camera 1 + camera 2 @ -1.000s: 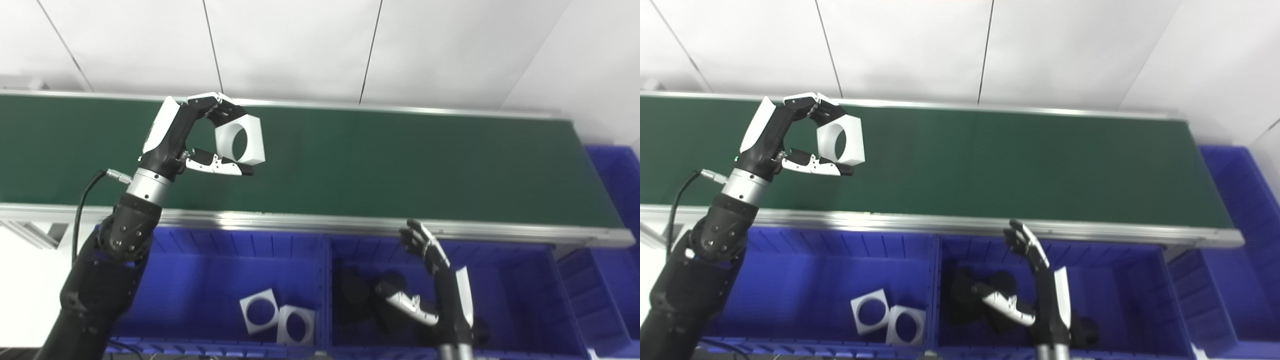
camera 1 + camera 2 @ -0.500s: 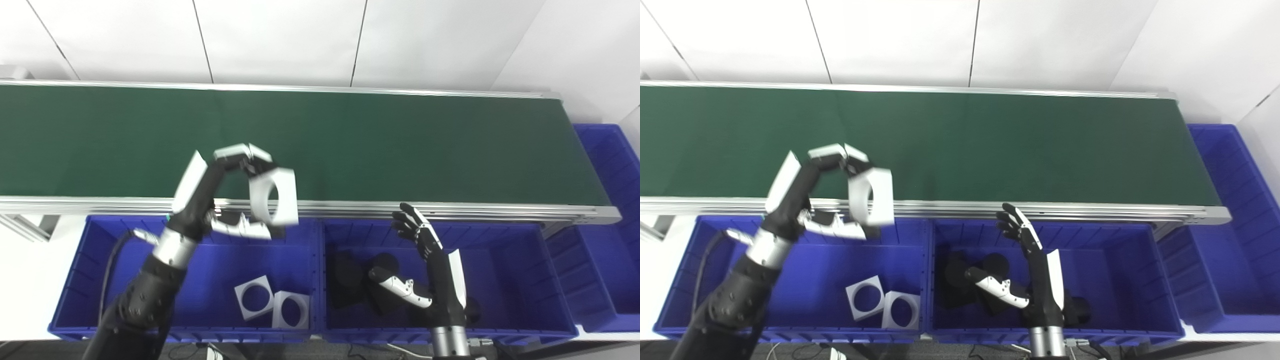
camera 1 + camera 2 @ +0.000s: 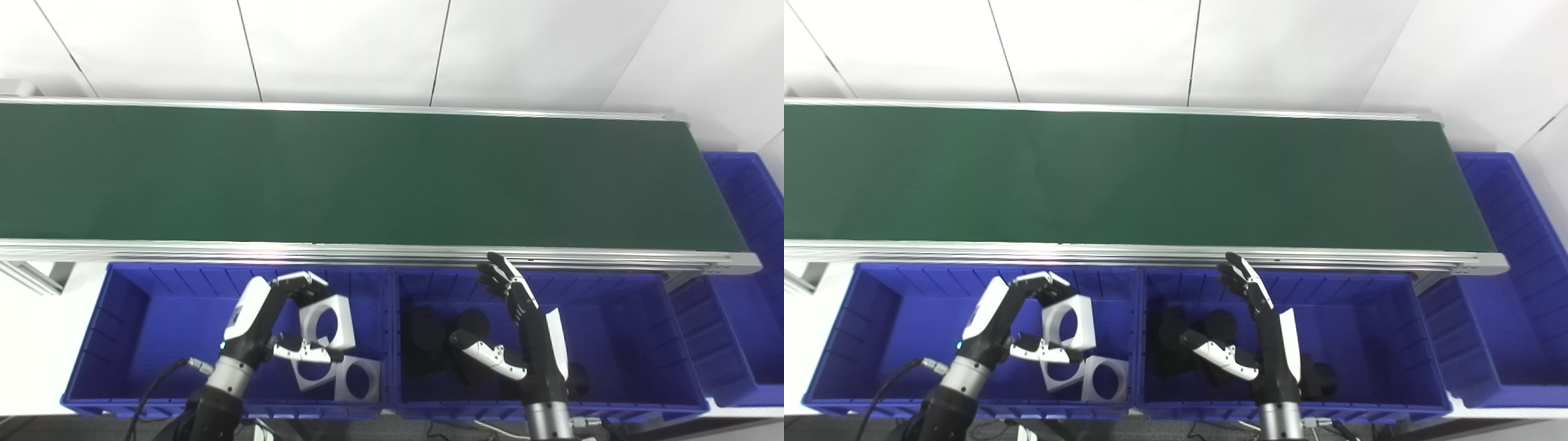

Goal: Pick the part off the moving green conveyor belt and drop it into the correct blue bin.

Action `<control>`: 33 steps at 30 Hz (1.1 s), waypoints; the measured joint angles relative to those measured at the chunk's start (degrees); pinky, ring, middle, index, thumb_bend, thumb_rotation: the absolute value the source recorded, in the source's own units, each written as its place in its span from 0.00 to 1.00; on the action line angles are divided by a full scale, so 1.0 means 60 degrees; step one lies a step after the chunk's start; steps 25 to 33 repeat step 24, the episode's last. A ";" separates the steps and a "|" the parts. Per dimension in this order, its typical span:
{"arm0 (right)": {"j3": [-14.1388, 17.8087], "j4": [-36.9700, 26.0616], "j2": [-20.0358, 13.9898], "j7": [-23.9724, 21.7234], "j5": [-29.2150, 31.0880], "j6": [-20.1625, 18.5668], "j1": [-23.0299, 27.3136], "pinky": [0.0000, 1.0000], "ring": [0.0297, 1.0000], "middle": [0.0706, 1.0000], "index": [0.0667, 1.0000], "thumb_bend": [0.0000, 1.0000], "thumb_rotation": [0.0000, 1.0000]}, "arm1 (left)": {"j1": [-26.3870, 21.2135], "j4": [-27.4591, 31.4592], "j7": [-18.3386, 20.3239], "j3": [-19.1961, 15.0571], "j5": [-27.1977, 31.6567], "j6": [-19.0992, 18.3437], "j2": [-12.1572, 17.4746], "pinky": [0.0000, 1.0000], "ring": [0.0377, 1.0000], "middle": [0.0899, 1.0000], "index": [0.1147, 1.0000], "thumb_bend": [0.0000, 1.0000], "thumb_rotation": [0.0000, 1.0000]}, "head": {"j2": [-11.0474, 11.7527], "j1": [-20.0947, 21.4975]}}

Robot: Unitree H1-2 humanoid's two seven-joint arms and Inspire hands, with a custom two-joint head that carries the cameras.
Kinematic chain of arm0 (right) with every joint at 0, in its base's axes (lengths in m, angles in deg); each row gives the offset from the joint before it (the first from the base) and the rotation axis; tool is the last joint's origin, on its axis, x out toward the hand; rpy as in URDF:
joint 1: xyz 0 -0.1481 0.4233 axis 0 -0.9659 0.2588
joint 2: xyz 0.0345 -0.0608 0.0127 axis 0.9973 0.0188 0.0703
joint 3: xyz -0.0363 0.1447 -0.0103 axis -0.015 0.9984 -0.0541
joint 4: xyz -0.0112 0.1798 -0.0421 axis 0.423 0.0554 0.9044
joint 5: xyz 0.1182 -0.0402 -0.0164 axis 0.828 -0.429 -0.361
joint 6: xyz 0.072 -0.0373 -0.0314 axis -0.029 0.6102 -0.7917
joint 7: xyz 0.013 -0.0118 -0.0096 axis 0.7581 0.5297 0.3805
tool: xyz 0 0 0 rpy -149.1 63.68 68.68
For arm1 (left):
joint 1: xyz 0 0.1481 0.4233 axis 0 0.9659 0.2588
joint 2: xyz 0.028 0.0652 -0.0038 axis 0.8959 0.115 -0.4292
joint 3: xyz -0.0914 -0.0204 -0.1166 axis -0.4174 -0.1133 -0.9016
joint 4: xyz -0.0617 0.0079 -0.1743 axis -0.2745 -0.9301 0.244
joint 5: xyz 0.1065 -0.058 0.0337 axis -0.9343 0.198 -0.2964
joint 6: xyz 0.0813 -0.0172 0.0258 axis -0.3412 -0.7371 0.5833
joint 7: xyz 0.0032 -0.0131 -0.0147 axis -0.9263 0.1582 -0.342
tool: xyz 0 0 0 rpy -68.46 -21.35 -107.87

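Observation:
My left hand (image 3: 269, 318) is shut on a white square part with a round hole (image 3: 326, 322), held upright between fingers and thumb. It hangs inside the left blue bin (image 3: 128, 318), just above two more white parts (image 3: 361, 378) lying on the bin floor. My right hand (image 3: 520, 331) is open and empty, fingers spread, over the middle blue bin (image 3: 618, 331), which holds several black parts (image 3: 429, 343). The green conveyor belt (image 3: 380, 177) carries nothing in view.
The belt's silver front rail (image 3: 380, 252) runs just behind both bins. A third blue bin (image 3: 750, 343) stands at the far right, past the belt's end. White wall panels rise behind the belt.
My left hand has carried the white part from over the belt, across the front rail and down into the left bin. The camera tilted down early on. My right hand has barely moved.

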State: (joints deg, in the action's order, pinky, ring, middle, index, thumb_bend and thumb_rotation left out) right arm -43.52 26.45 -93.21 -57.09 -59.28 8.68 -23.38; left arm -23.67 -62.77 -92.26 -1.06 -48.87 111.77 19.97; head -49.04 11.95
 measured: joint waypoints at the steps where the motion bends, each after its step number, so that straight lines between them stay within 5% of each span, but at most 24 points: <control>1: 0.0030 0.0001 0.0006 -0.0042 0.0011 0.0000 -0.0002 0.82 0.79 0.81 0.88 0.83 0.48 | -0.0048 -0.0245 -0.0201 0.0032 -0.0192 0.0003 -0.0010 0.34 0.35 0.41 0.49 0.49 0.00 | 0.0000 -0.0015; 5: 0.0121 0.0004 0.0038 -0.0076 0.0007 0.0000 0.0001 0.80 0.78 0.81 0.87 0.82 0.48 | -0.0224 -0.1028 -0.0790 -0.0024 -0.0916 -0.0005 -0.0163 0.45 0.40 0.44 0.48 0.50 0.00 | 0.0029 -0.0058; 7: 0.0113 0.0030 0.0038 -0.0071 0.0003 0.0000 0.0006 0.80 0.78 0.80 0.87 0.83 0.48 | -0.0231 -0.1090 -0.0748 -0.0121 -0.1069 -0.0136 -0.0294 0.53 0.58 0.45 0.44 0.51 0.00 | 0.0073 -0.0103; 9: 0.0112 0.0054 0.0044 -0.0059 -0.0019 0.0000 0.0012 0.78 0.78 0.80 0.87 0.83 0.49 | -0.0219 -0.0939 -0.0296 -0.0195 -0.1059 -0.0493 -0.0369 0.67 0.76 0.76 0.75 0.69 0.20 | 0.0131 -0.0132; 10: 0.0113 0.0055 0.0048 -0.0045 -0.0050 0.0000 0.0013 0.78 0.77 0.80 0.87 0.83 0.49 | -0.0200 -0.0780 0.0126 -0.0235 -0.0968 -0.0719 -0.0365 0.68 0.78 0.81 0.79 0.72 0.24 | 0.0132 -0.0132; 11: 0.0114 0.0057 0.0052 -0.0033 -0.0100 0.0000 0.0014 0.78 0.77 0.80 0.87 0.83 0.51 | -0.0161 -0.0593 0.0462 -0.0296 -0.0878 -0.0950 -0.0355 0.72 0.84 0.90 0.91 0.88 0.48 | 0.0146 -0.0132; 13: 0.0102 0.0087 0.0047 0.0002 -0.0198 0.0000 0.0016 0.78 0.77 0.80 0.87 0.83 0.52 | -0.0064 -0.0258 0.1130 -0.0441 -0.0436 -0.1181 -0.0306 0.76 0.86 0.93 0.95 0.94 0.57 | 0.0190 -0.0132; 16: 0.0068 0.0213 0.0015 0.0064 -0.0251 0.0000 0.0032 0.79 0.78 0.80 0.87 0.83 0.53 | 0.0255 0.0199 0.2032 -0.0681 0.0801 -0.0800 -0.0223 0.86 0.92 0.96 0.97 1.00 0.72 | 0.0336 -0.0176; 20: -0.0031 0.0432 -0.0048 0.0135 -0.0174 0.0000 0.0063 0.80 0.79 0.81 0.87 0.83 0.51 | 0.0750 0.0663 0.2398 -0.0748 0.2128 -0.0173 -0.0245 0.90 0.94 0.96 0.97 1.00 0.84 | 0.0468 -0.0205; 24: -0.0146 0.0446 -0.0081 0.0168 -0.0065 0.0000 0.0066 0.81 0.80 0.82 0.88 0.83 0.49 | 0.1052 0.1613 0.2272 -0.0532 0.2787 -0.0097 -0.0252 0.85 0.90 0.91 0.91 0.94 0.88 | 0.0556 -0.0205; 33: -0.0146 0.0446 -0.0081 0.0168 -0.0065 0.0000 0.0066 0.81 0.80 0.82 0.88 0.83 0.49 | 0.1052 0.1613 0.2272 -0.0532 0.2787 -0.0097 -0.0252 0.85 0.90 0.91 0.91 0.94 0.88 | 0.0556 -0.0205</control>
